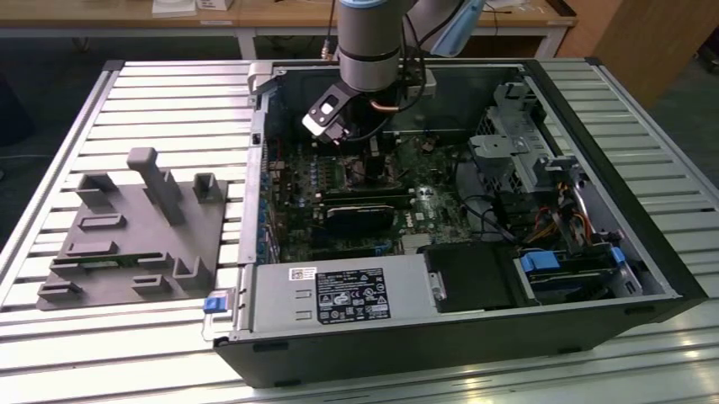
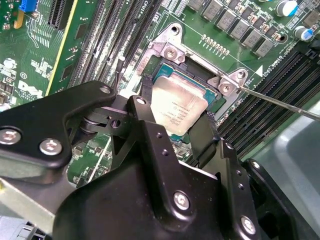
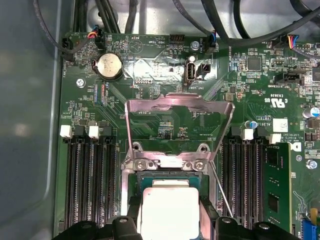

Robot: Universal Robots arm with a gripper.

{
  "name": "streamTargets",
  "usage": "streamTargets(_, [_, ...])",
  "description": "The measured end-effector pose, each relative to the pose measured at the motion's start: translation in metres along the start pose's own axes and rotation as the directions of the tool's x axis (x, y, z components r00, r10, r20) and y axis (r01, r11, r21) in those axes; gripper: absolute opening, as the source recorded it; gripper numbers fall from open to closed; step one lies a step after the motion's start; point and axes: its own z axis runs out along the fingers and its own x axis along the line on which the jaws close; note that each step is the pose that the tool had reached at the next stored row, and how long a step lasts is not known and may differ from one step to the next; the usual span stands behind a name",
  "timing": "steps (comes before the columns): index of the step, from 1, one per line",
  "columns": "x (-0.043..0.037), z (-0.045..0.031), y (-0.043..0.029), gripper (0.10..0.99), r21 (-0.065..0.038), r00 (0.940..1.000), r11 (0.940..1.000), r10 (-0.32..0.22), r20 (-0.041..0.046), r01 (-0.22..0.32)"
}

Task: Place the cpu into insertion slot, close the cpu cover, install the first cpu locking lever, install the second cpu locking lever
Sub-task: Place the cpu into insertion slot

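The cpu, a square chip with a silvery top, lies in the insertion slot on the green board. In both wrist views my gripper straddles it, its black fingers at two opposite edges. The first wrist view shows the cpu between the same fingers. The cpu cover, a silvery frame with a window, stands tilted open beyond the slot. A thin locking lever sticks out free beside the socket. In the exterior view the gripper reaches down into the open computer case.
Long black memory slots run along both sides of the socket. Cables hang along the case wall. The power supply and drive cage fill the case's near side. A grey fixture sits on the slatted table at the exterior view's left.
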Motion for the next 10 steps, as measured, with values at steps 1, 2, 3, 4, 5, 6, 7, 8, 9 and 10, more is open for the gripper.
streamTargets(1, [0.0,0.0,0.0,0.541,0.0,1.0,1.0,0.0,0.0,0.0])
streamTargets(2, [0.0,0.0001,0.0001,0.541,0.0,1.0,1.0,0.0,-0.0001,0.0])
streamTargets(3, [0.0,0.0001,0.0003,0.541,0.0,1.0,1.0,0.0,-0.0001,0.0])
streamTargets(4, [0.0,0.0001,0.0005,0.541,0.0,1.0,1.0,0.0,-0.0001,0.0])
streamTargets(5, [0.0,0.0001,0.001,0.541,0.0,1.0,1.0,0.0,-0.0002,0.0])
streamTargets(6, [0.0,0.0001,0.0011,0.541,0.0,1.0,1.0,0.0,-0.0001,0.0])
streamTargets(7, [0.0,0.0001,0.0011,0.541,0.0,1.0,1.0,0.0,-0.0001,0.0])
streamTargets(8, [0.0,0.0001,0.0012,0.541,0.0,1.0,1.0,0.0,-0.0001,0.0])
streamTargets(9, [0.0,0.0001,0.0012,0.541,0.0,1.0,1.0,0.0,-0.0001,0.0])
streamTargets(10, [0.0,0.0001,0.0013,0.541,0.0,1.0,1.0,0.0,-0.0001,0.0])
